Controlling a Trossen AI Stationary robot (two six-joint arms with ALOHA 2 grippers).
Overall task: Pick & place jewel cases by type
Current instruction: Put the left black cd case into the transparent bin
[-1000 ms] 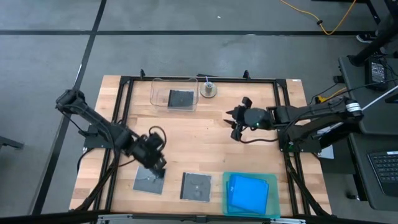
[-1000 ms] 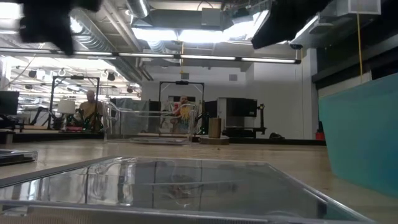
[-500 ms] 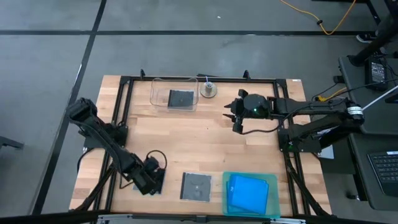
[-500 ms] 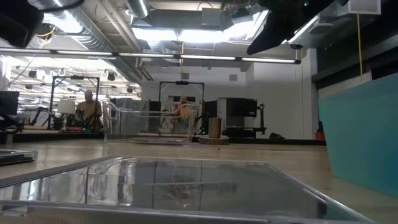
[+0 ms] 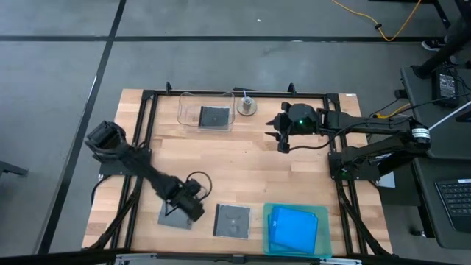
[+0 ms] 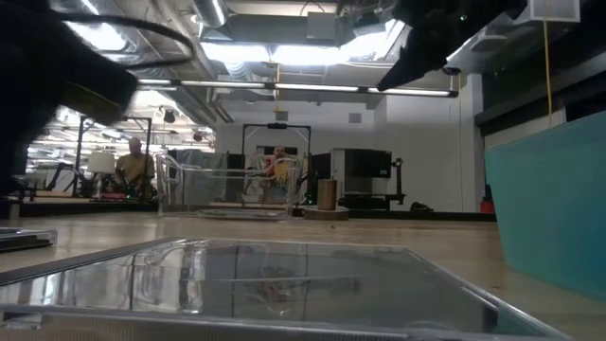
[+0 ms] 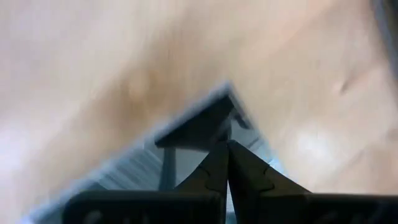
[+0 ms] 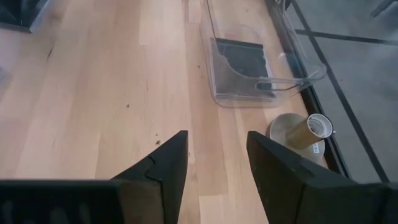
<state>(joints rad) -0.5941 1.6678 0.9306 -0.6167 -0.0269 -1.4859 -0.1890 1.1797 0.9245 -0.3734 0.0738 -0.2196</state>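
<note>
On the left of the wooden desk (image 5: 243, 165), near its front edge, the left tool (image 5: 193, 208) is down at the grey-black jewel case (image 5: 175, 216) lying flat there. In the left wrist view its two fingers (image 7: 245, 171) are pressed together with no gap, their tips over a corner of that case (image 7: 186, 134); whether they pinch the case cannot be told.

Just to the right, a second grey-black jewel case (image 5: 232, 220) lies flat on the desk, apart from the first. Beside it, at the front right, the teal-green tray (image 5: 322, 221) holds the stack of bright blue jewel cases (image 5: 293, 228); in the low view the tray's wall (image 6: 549, 208) rises at the right edge.

At the back of the desk, the clear plastic tub (image 5: 185, 112) contains a third grey-black jewel case (image 5: 214, 116). A small round stand with a short cylinder (image 5: 246, 107) sits just to the right of the tub.

Farther right, the right tool (image 5: 282, 137) hovers above the back of the desk, holding nothing; the right wrist view shows its fingers (image 8: 168, 165) partly open, with the tub (image 8: 298, 74) beyond them.

In the low view, two people (image 6: 137, 166) show far back in the room.
</note>
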